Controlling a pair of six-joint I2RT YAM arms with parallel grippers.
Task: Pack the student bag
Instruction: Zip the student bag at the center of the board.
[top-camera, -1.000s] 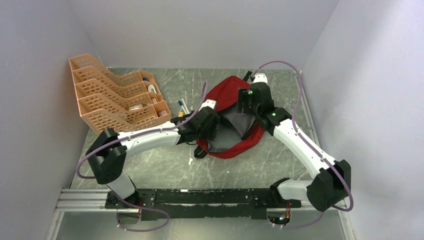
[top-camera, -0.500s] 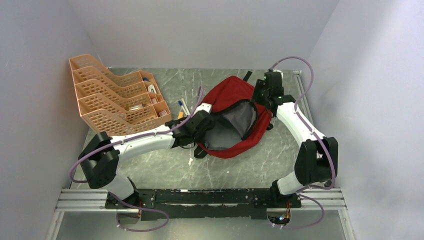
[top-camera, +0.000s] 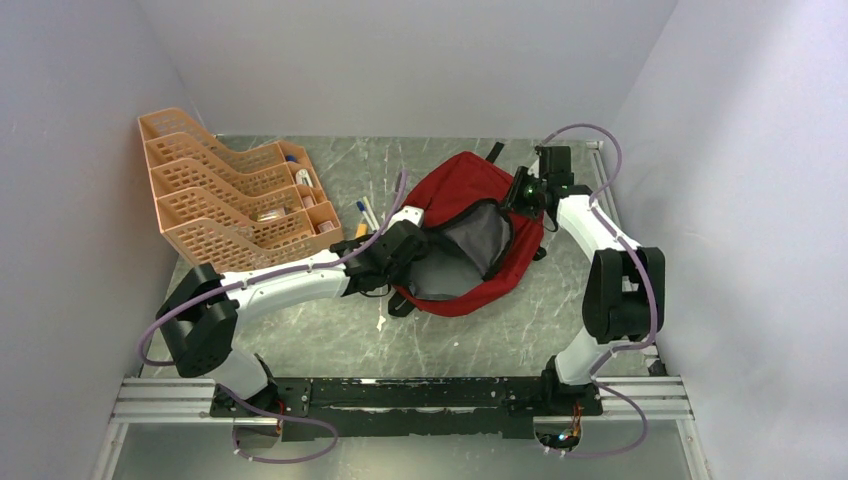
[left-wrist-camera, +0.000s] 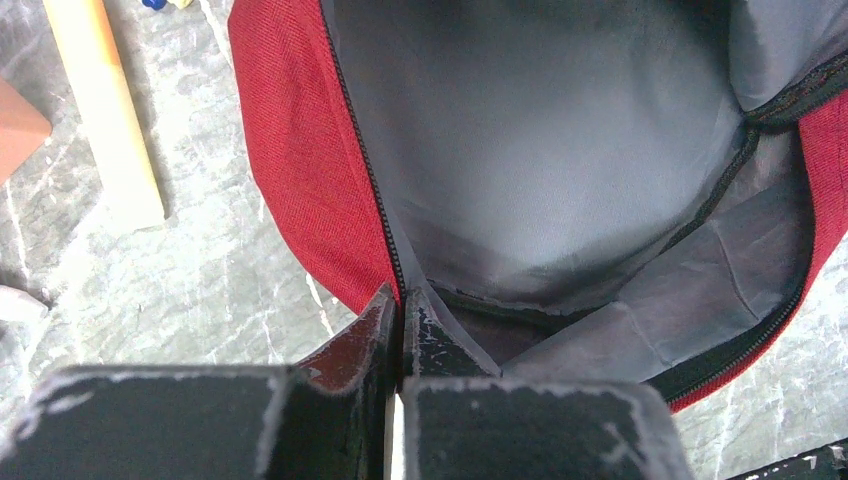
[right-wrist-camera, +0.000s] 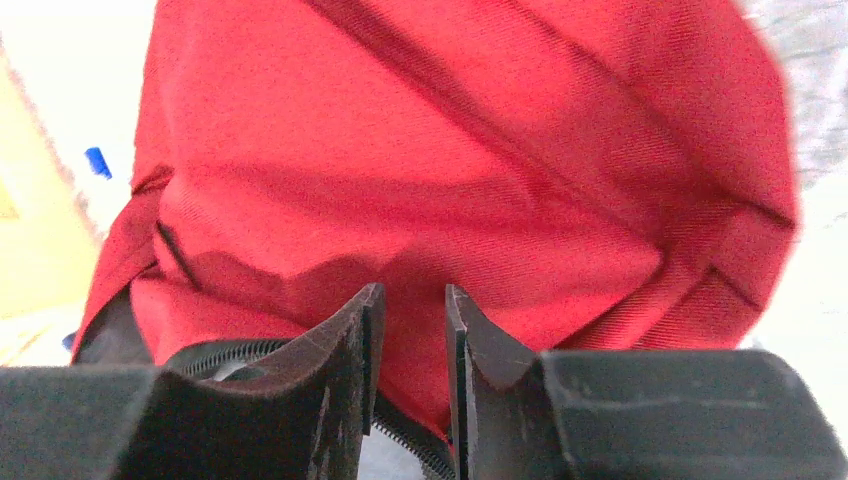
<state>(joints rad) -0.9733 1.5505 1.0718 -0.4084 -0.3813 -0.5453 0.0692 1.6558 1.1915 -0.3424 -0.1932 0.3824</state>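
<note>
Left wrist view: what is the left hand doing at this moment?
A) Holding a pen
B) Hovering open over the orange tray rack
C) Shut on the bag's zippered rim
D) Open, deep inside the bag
C: the left hand has its fingers pressed together right on the black-zippered rim of the open student bag.

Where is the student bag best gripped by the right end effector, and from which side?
The zippered rim on the student bag's right side, approached from the right, opposite the left end effector's pinch; that raised, thin fabric edge fits between jaws.
</note>
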